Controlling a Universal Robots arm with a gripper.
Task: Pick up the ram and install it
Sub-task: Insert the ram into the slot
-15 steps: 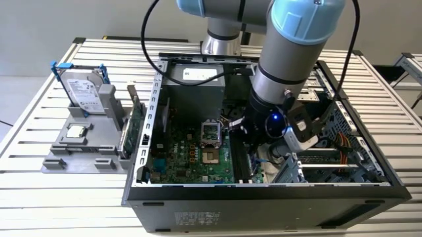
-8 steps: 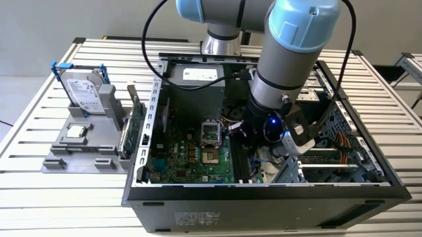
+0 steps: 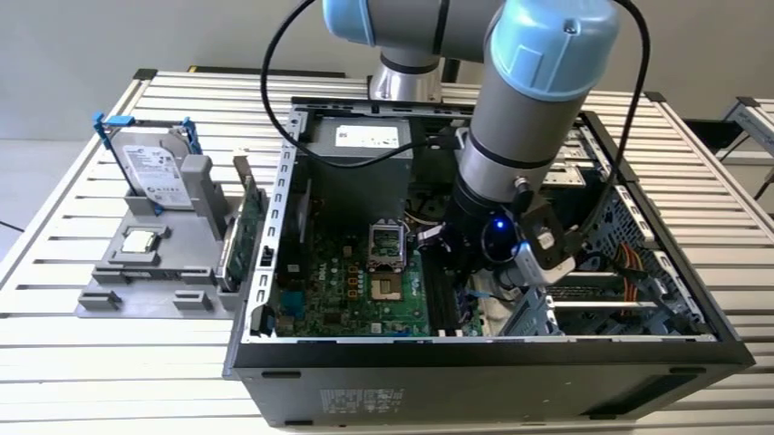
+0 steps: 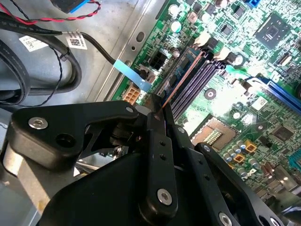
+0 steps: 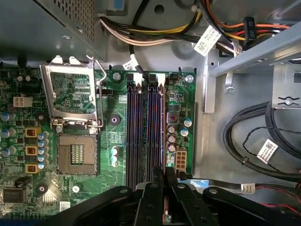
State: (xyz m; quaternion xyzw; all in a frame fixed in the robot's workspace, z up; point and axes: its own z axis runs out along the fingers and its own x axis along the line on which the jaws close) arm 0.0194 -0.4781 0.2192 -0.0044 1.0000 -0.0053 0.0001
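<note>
The gripper (image 4: pixel 157 113), centre frame in the second wrist view, pinches the ram (image 4: pixel 181 80) edge-on over the memory slots (image 4: pixel 200 82); slight misalignment could jam it.

Exterior view: even, soft overhead light, pale bench (image 3: pixel 72 353) bright, case (image 3: pixel 484 381) interior dimmer with the arm (image 3: pixel 520 118) shading the board (image 3: pixel 351 281), and a small blue lamp glowing on the wrist; edges slightly soft, no strong glare. Second wrist view: a bright hot patch washes out the board around the slots (image 4: pixel 202 80), the hand (image 4: pixel 157 117) close to the lens is dark but fairly sharp, and the cables (image 4: pixel 42 52) sit in shade. First wrist view: flat, fairly dim light, socket (image 5: pixel 75 99) frame showing mild glints, corners darkening, the hand a black, fairly sharp mass.
</note>
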